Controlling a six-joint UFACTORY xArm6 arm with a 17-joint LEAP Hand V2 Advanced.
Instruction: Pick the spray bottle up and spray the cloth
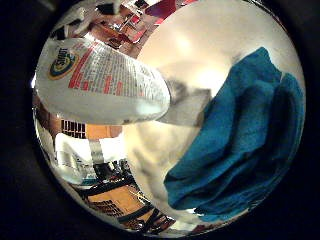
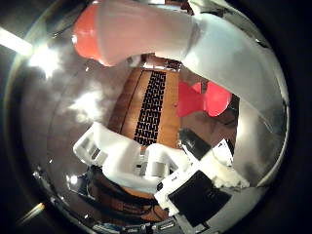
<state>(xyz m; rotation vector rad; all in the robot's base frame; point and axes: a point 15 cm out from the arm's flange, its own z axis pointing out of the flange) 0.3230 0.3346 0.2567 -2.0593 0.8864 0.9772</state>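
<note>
Spray bottle (image 1: 100,82) glossy white plastic; cloth (image 1: 245,140) soft teal terry.

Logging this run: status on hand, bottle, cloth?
Hand shut on spray bottle, lifted. Blue cloth bunched on table beside it. Nothing between.

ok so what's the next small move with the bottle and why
Probably turn the nozzle toward the cloth and squeeze the trigger. The spray bottle fills much of the little finger side view, so it sits close against the palm and looks lifted above the table. The blue cloth lies bunched on the table beside it, apparently not yet sprayed. The hand shows white parts nearby.
</note>
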